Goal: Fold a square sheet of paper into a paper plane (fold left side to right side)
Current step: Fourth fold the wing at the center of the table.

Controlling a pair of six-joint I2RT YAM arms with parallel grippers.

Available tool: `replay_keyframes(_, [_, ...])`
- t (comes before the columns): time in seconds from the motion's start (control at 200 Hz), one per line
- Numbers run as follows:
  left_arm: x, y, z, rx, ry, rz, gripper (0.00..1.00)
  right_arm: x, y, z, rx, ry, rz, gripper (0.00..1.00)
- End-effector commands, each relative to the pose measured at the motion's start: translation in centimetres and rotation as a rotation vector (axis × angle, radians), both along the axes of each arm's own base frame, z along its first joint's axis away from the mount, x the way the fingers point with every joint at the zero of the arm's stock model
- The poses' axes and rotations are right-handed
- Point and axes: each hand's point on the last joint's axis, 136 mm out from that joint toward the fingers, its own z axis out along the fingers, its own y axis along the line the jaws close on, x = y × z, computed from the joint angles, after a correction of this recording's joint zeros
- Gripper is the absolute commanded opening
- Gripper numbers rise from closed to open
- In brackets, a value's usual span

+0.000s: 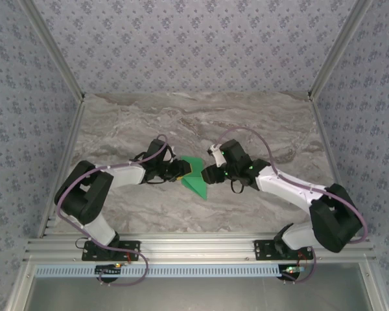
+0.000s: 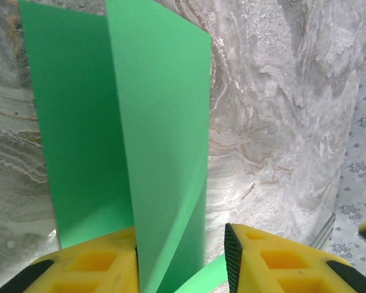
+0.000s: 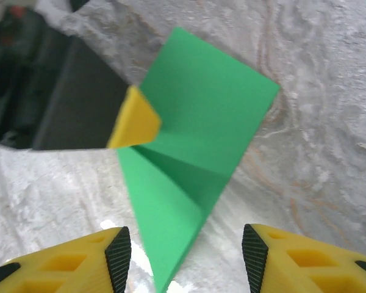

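The bright green square sheet of paper (image 1: 196, 177) lies partly folded at the middle of the table, between both grippers. In the left wrist view the paper (image 2: 152, 122) stands up as two flaps meeting at a crease. It runs down between the fingers of my left gripper (image 2: 182, 256). That gripper is part shut: the left pad touches the paper, and the right pad holds it from the other side. My right gripper (image 3: 186, 244) is open just short of the paper (image 3: 201, 116), whose pointed corner lies between its fingers. One yellow fingertip (image 3: 136, 121) of the left gripper rests at the raised flap.
The marble tabletop (image 1: 259, 123) stretches free behind and to both sides of the paper. Patterned walls enclose the table, with metal posts (image 1: 330, 61) at the back corners. An aluminium rail (image 1: 194, 249) runs along the near edge by the arm bases.
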Motion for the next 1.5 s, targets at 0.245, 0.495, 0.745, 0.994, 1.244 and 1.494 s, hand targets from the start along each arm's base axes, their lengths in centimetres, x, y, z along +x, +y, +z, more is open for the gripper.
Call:
replay_keyframes(0.245, [0.4,-0.8,2.7,-0.049,0.014,0.021,0.38,-2.8,3.9,-3.8,-0.069,-0.039,0.064,0.55])
replay_keyframes(0.495, [0.7,-1.1,3.4,-0.064,0.029,0.038,0.37,-2.1,4.4,-6.0,-0.156,-0.046,0.056,0.54])
replay_keyframes(0.745, [0.8,-1.1,4.0,-0.067,0.027,0.039,0.37,-1.6,4.0,-6.9,-0.219,-0.069,0.033,0.53])
replay_keyframes(0.994, [0.9,-1.3,4.2,-0.070,0.027,0.035,0.37,-1.5,4.3,-7.7,-0.263,-0.072,0.036,0.49])
replay_keyframes(1.244, [0.9,-1.3,4.5,-0.071,0.024,0.037,0.38,-1.6,4.2,-8.3,-0.288,-0.071,0.035,0.40])
replay_keyframes(1.494, [1.0,-0.8,4.6,-0.064,0.019,0.045,0.38,-2.1,4.1,-8.8,-0.290,-0.051,0.041,0.28])
